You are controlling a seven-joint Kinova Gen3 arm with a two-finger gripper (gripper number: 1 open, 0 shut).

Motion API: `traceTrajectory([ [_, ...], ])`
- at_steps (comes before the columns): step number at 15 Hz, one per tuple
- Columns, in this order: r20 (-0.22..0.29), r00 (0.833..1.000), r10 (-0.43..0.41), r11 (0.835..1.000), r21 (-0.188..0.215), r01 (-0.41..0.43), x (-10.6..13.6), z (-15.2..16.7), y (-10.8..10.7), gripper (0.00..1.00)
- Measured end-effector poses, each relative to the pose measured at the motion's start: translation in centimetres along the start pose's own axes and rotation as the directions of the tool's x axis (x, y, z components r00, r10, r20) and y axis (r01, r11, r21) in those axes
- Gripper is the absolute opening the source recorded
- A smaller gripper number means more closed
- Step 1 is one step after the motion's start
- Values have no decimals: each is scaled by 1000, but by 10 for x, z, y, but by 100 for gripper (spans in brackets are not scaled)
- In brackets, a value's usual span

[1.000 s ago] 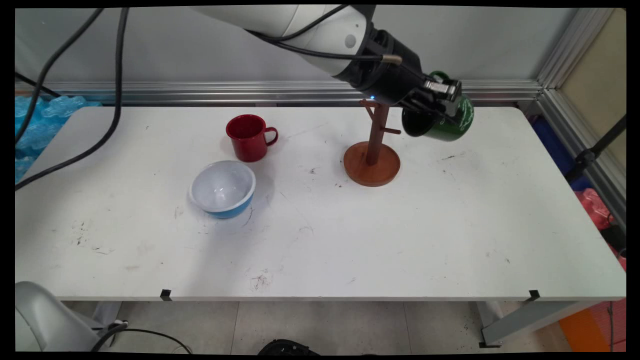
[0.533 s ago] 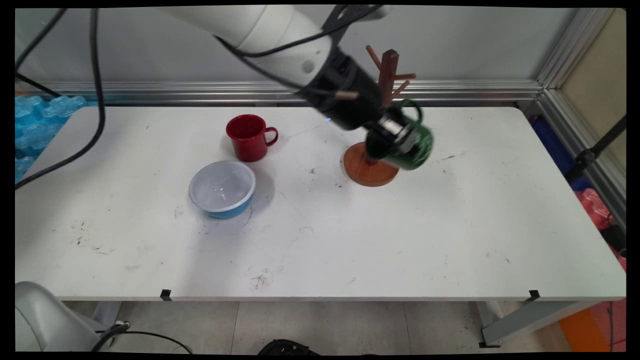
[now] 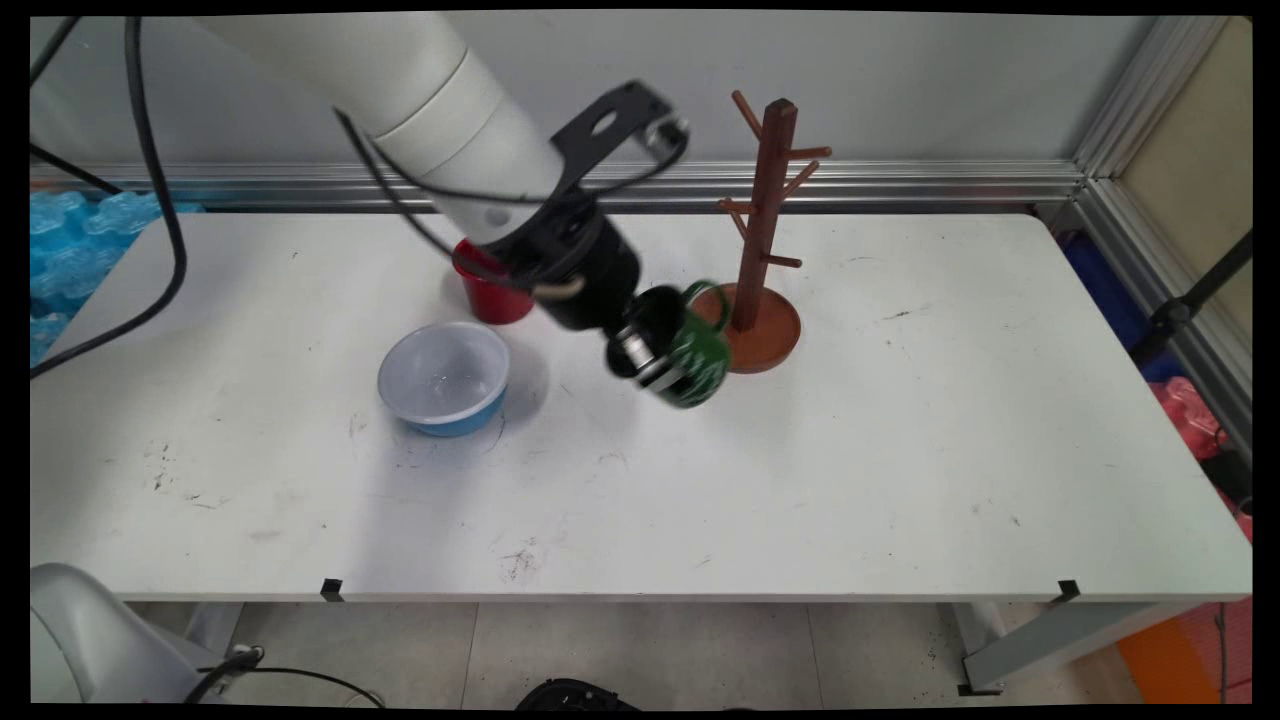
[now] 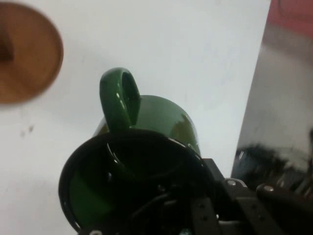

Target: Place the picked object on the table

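Stretching across most of the main view is the white rectangular bench (image 3: 800,480), and toward the middle of its far edge stands a brown wooden mug tree with a round base (image 3: 757,215). Nearer the left end sit a blue bowl with a white inside (image 3: 444,377) and, behind it, a red enamel mug (image 3: 490,290) partly hidden by the arm. The black two-finger gripper (image 3: 650,360), its jaws clenched on the rim of a glossy green mug with a black inside (image 3: 690,345), holds that mug tilted above the bench just left of the tree's base, handle toward the tree.
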State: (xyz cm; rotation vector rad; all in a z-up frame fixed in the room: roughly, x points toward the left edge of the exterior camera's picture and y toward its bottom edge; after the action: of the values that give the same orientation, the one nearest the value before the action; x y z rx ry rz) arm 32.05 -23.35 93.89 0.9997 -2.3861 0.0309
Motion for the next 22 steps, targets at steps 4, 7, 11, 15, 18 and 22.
traceTrajectory([
  [4, 123, 986, 110, 993, 31, -115, -22, 5, -3, 0],
  [7, 201, 965, 166, 983, 46, -179, -37, 10, -7, 0],
  [11, 303, 930, 205, 971, 60, -233, -56, 22, -12, 0],
  [15, 375, 900, 224, 962, 64, -267, -71, 35, -14, 0],
  [18, 411, 881, 233, 957, 63, -283, -81, 45, -14, 0],
  [22, 438, 867, 237, 955, 59, -291, -89, 60, -12, 0],
])
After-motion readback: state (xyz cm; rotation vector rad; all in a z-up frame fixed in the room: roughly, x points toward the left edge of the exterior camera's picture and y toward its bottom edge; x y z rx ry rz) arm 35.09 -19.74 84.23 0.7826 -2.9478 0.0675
